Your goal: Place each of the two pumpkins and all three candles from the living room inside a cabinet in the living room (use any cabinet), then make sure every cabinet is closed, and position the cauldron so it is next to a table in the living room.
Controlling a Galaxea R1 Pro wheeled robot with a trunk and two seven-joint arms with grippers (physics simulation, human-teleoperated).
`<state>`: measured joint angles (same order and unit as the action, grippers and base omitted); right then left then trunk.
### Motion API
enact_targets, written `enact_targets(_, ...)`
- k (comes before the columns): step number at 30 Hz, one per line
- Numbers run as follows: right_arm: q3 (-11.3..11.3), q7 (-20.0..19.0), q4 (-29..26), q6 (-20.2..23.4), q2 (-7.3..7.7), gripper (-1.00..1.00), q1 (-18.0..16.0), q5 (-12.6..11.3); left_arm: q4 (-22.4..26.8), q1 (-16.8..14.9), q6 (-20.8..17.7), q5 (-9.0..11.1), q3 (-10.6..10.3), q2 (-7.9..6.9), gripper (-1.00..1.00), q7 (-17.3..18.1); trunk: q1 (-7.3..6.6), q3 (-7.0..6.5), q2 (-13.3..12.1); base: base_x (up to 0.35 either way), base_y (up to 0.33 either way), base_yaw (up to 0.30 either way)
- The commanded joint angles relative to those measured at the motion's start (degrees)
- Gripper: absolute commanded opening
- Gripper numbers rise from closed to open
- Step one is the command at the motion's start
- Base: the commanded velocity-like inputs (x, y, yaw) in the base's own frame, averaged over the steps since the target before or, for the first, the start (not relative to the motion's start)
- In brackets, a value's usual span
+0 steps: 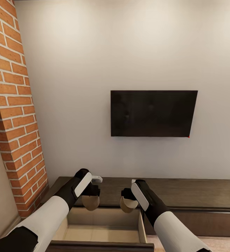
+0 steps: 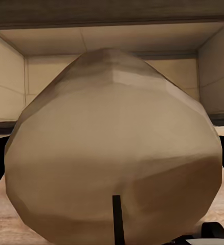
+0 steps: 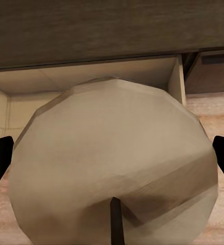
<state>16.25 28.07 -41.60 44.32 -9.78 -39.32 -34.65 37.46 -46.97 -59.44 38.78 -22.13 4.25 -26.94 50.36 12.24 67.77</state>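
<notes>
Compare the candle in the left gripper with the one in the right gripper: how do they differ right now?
The left candle looks tan and warmer in tone; the right candle is paler, more grey-beige. The left candle hangs over the open drawer nearer its left side; the right candle hangs nearer the drawer's right wall. Both are stubby, faceted, much alike in size, each clamped in its gripper (left gripper, right gripper) above the dark-brown cabinet's pulled-out drawer.

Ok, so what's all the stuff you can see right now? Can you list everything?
candles: two, beige, one in the left claw, one in the right claw, both above the open drawer
drawer: one, pale inside, pulled out of the cabinet
cabinet: one, dark brown, long and low against the wall
TV: one, black, on the white wall
brick column: one, red, at the left
claws: two, black, left claw and right claw
</notes>
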Motion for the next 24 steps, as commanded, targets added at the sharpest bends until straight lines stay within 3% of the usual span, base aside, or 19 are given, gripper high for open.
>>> enact_targets(1, 0.19, 0.58, -0.06, 0.06, 0.03, -1.00, -0.05, -0.60, 0.06, -0.05, -0.08, 0.59, -0.19, -0.03, -1.00, -0.56, 0.01, 0.08, 0.06, 0.011, 0.000, 0.000)
enact_targets(19, 0.19, 0.58, -0.06, 0.06, 0.03, -1.00, -0.05, -0.60, 0.06, -0.05, 0.02, 0.59, -0.19, -0.03, -1.00, -0.57, 0.01, 0.08, 0.06, 0.001, 0.000, 0.000)
enact_targets(24, 0.19, 0.52, -0.06, 0.06, 0.03, -1.00, -0.05, -0.60, 0.01, -0.05, 0.09, 0.59, -0.19, -0.03, -1.00, -0.57, 1.11, 0.98, 2.06, 0.000, 0.000, 0.000)
